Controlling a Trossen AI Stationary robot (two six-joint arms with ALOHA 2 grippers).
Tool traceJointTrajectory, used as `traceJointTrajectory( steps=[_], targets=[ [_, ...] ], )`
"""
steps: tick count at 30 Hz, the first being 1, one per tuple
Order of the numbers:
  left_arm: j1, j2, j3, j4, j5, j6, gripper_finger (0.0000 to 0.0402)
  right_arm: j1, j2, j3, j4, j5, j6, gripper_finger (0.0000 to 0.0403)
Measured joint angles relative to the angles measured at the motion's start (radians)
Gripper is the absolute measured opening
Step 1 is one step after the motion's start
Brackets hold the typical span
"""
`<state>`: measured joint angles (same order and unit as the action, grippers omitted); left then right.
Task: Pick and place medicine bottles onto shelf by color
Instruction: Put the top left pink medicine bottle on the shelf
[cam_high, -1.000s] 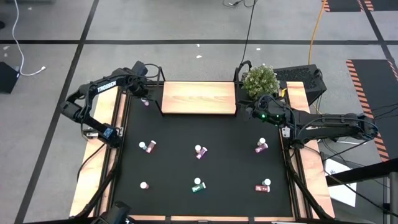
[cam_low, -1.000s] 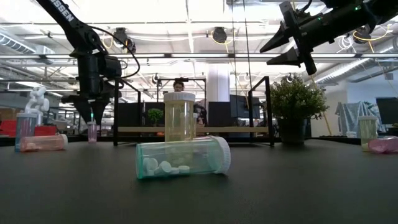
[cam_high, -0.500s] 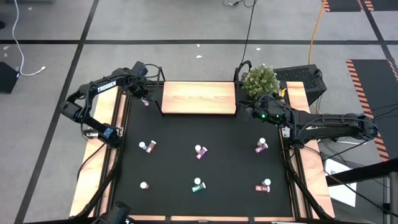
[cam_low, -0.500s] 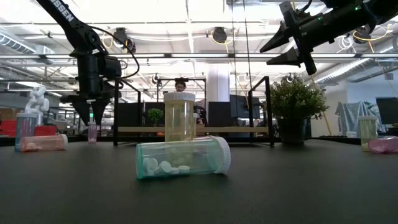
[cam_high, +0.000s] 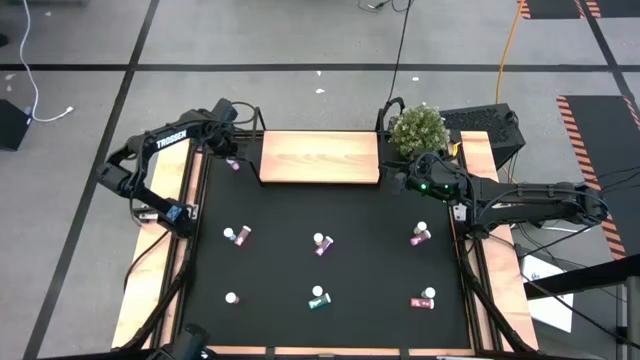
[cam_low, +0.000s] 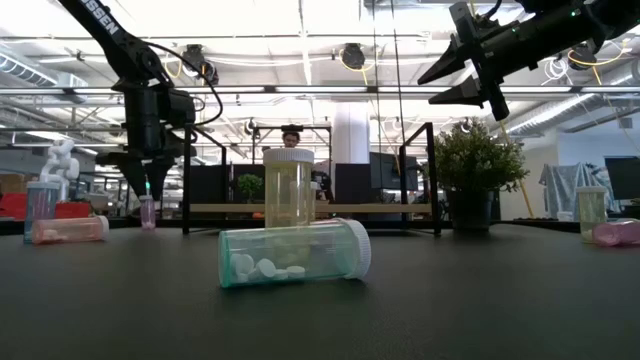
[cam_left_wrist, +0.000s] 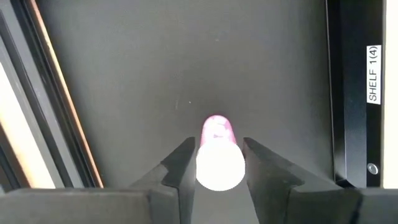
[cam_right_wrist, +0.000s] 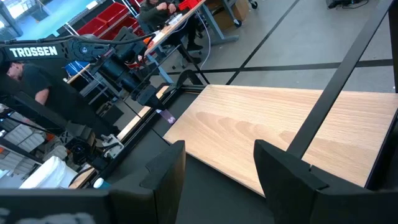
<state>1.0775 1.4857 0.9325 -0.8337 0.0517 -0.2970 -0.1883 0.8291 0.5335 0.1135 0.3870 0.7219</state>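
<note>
I see my left gripper (cam_left_wrist: 219, 163) straddling an upright pink medicine bottle (cam_left_wrist: 218, 155) on the black tabletop (cam_high: 340, 240), a finger close on each side of its white cap; I cannot tell whether the fingers actually touch it. The light-wood shelf (cam_high: 320, 157) lies just beside this gripper, toward the right arm. My right gripper (cam_right_wrist: 217, 165) hangs raised over the shelf's other end, fingers apart and empty. The other bottles lie well apart from both.
</note>
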Motion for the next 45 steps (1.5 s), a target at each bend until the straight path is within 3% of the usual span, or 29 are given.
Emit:
traceJointTrajectory(
  steps=[10,16,24,31,45],
  targets=[
    [0.000,0.000,0.011,-0.036,0.000,0.000,0.0125,0.000,0.000,0.000,0.000,0.000,0.000,0.0185],
    [0.000,0.000,0.114,-0.172,0.000,0.037,0.0124,0.000,0.000,0.000,0.000,0.000,0.000,0.0185],
    [0.000,0.000,0.455,-0.386,-0.073,0.122,0.0124,0.000,0.000,0.000,0.000,0.000,-0.014,0.0185],
    [-0.002,0.019,0.797,-0.397,-0.105,0.169,0.0124,-0.001,0.000,0.000,0.000,0.000,-0.031,0.0185],
    [-0.205,0.431,1.286,-0.521,-0.082,0.192,0.0124,-0.001,0.000,0.000,-0.002,-0.006,-0.061,0.0185]
  ],
)
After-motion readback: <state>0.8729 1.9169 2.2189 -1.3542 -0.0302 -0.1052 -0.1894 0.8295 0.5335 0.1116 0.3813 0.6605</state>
